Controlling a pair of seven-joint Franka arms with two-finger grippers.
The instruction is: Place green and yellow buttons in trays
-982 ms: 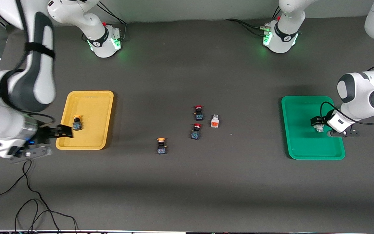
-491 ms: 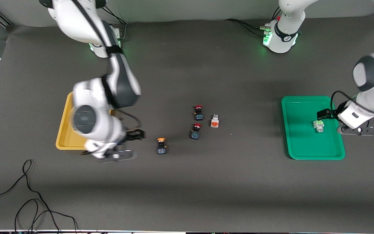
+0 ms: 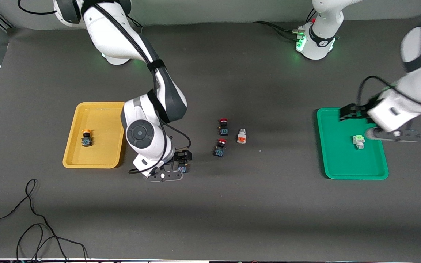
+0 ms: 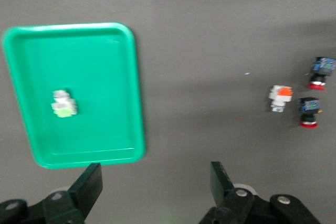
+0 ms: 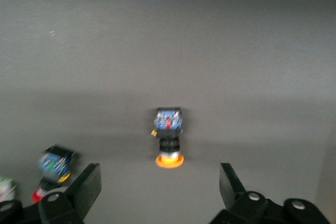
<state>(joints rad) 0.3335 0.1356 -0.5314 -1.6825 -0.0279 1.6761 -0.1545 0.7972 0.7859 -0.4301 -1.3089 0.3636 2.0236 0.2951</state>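
Observation:
A yellow-capped button (image 3: 86, 139) lies in the yellow tray (image 3: 102, 111). A second yellow-capped button (image 3: 182, 168) lies on the mat, and my open, empty right gripper (image 3: 182, 159) hovers over it. The right wrist view shows that button (image 5: 168, 141) just ahead of the gripper (image 5: 157, 188). A whitish green-faced button (image 3: 358, 141) lies in the green tray (image 3: 336, 160). My open, empty left gripper (image 3: 348, 112) is up over that tray's edge. The left wrist view shows the gripper (image 4: 155, 179), the tray (image 4: 100, 72) and the green-faced button (image 4: 64, 103). A whitish orange-faced button (image 3: 241, 137) lies mid-table and shows in the left wrist view too (image 4: 280, 97).
Two red-capped switches (image 3: 223, 126) (image 3: 220, 147) stand beside the orange-faced button, toward the right arm's end. They also show in the left wrist view (image 4: 320, 72) (image 4: 308, 111). A black cable (image 3: 31, 219) loops on the mat near the front camera.
My right arm has swung from the yellow tray to over the loose yellow-capped button. My left gripper has risen from the green-faced button, which stays in the green tray.

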